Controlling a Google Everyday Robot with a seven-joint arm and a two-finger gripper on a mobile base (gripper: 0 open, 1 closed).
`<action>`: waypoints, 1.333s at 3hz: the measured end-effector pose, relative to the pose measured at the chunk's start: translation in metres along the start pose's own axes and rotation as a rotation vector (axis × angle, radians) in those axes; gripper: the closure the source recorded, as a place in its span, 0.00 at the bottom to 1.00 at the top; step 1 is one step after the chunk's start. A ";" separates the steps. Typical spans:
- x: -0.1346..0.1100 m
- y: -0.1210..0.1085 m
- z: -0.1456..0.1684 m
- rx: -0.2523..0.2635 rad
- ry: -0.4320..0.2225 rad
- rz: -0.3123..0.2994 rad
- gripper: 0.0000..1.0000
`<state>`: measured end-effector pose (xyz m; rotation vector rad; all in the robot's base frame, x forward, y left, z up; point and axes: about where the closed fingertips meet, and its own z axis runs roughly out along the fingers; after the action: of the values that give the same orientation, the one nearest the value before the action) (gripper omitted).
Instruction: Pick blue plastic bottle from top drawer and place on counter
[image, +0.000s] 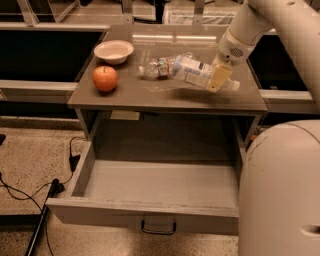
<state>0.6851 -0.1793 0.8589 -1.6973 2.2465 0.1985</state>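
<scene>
The pincer (219, 78), above the right part of the counter (150, 96), is letting go of the blue bottle (191, 71), whose tilted body extends to its left, with the open drawer (160, 182) below it.

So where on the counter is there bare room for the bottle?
Bare: the front strip of the counter right of the apple, and the back behind the clear bottle. Crowded: left, by the bowl. The pincer is letting go of the blue bottle over the right side.
</scene>
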 end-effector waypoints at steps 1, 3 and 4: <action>-0.007 0.004 0.027 -0.027 0.049 -0.062 0.12; -0.006 0.004 0.030 -0.029 0.053 -0.062 0.00; 0.014 0.005 0.018 -0.032 0.007 -0.061 0.00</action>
<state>0.6793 -0.1854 0.8370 -1.7822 2.2046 0.2152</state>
